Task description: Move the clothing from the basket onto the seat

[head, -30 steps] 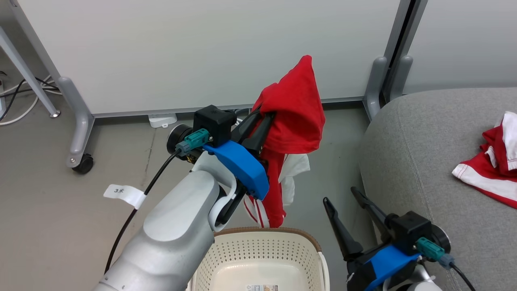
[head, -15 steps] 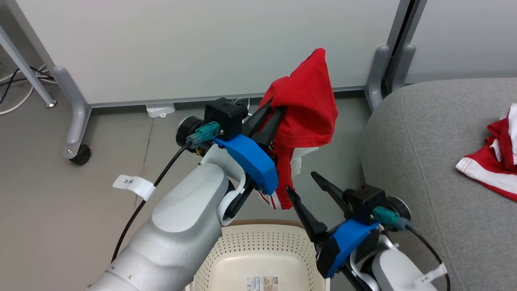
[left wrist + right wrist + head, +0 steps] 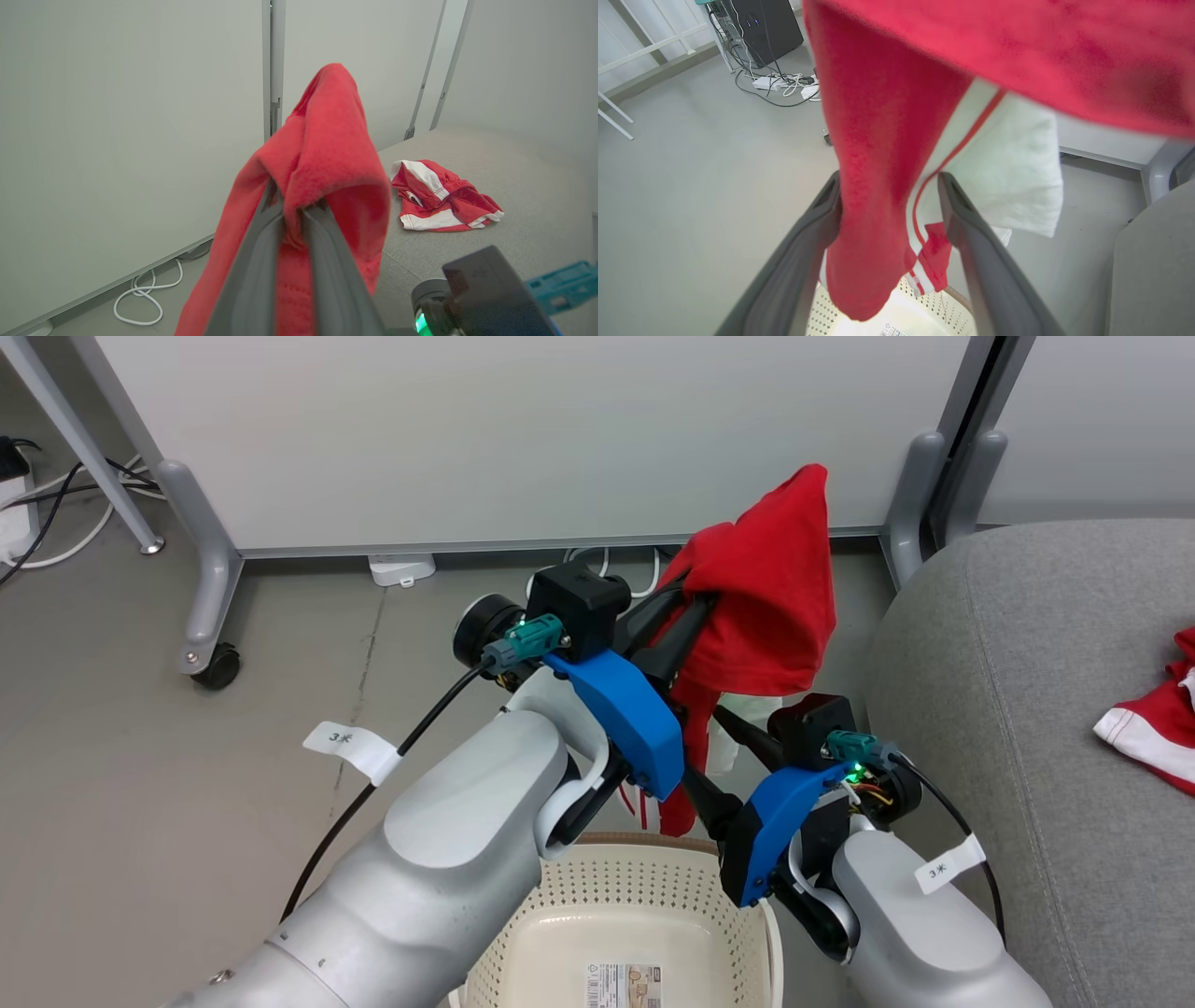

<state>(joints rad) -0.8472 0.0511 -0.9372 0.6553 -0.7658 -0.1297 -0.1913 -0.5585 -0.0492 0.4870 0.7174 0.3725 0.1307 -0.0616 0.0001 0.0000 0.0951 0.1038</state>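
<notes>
My left gripper [image 3: 686,607] is shut on a red garment [image 3: 766,588], holding it up over the cream perforated basket [image 3: 644,896]. The cloth drapes over the closed fingertips [image 3: 280,210] and hangs down with a white, red-striped part [image 3: 999,163]. My right gripper [image 3: 889,179] is open, one finger on each side of the hanging red cloth, just above the basket's far rim [image 3: 934,291]. The basket floor shows bare with a label. The grey seat [image 3: 1027,709] lies to the right, with another red and white garment [image 3: 444,196] lying on it.
White partition panels on grey legs with a caster [image 3: 219,665] stand behind. A white power strip [image 3: 401,567] and cables lie on the grey floor by the wall. A black computer tower [image 3: 761,23] stands further off.
The head camera has shifted. My right gripper has lowered and moved left from beside the seat to the hanging cloth, its open fingers now around it. The left gripper still holds the garment aloft.
</notes>
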